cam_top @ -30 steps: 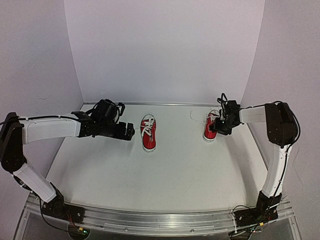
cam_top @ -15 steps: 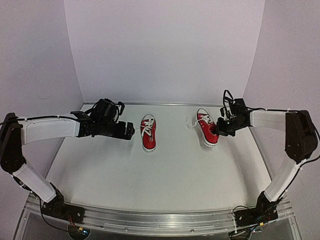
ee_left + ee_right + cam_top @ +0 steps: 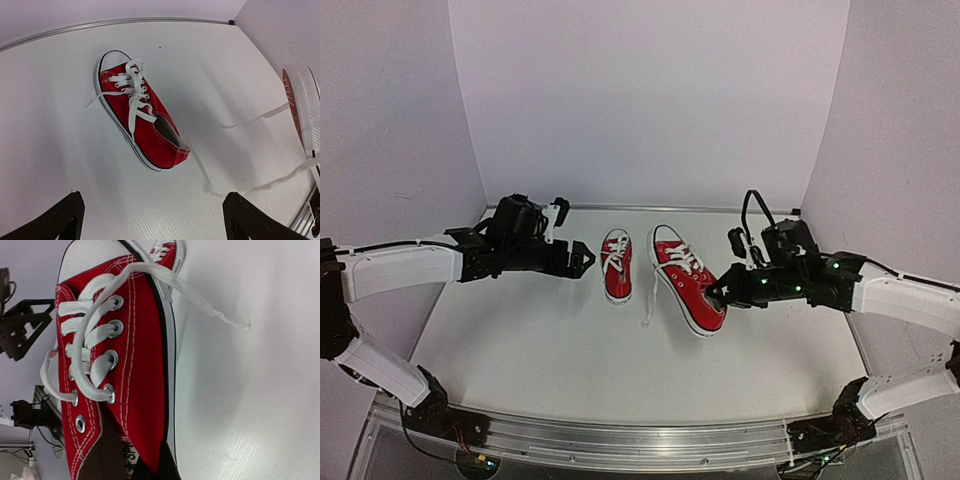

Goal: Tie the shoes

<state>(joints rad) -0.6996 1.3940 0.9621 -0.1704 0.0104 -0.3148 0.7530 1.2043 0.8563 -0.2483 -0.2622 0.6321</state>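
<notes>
One red sneaker (image 3: 617,266) with loose white laces lies on the table, toe towards the back wall; it also shows in the left wrist view (image 3: 138,119). My left gripper (image 3: 582,258) is open and empty just left of it, its fingers (image 3: 249,220) spread wide short of its heel. My right gripper (image 3: 723,293) is shut on the heel side of the second red sneaker (image 3: 686,280) and holds it tilted above the table, right of the first. That sneaker fills the right wrist view (image 3: 122,355). Its loose lace (image 3: 649,300) hangs down to the table.
The white table (image 3: 570,350) is walled by white panels at the back and both sides. A metal rail (image 3: 640,435) runs along the near edge. The held sneaker's white sole (image 3: 304,100) shows at the right edge of the left wrist view.
My right arm has lifted its sneaker from the back right and carried it left and nearer, beside the first sneaker. My left gripper has shifted slightly towards the first sneaker.
</notes>
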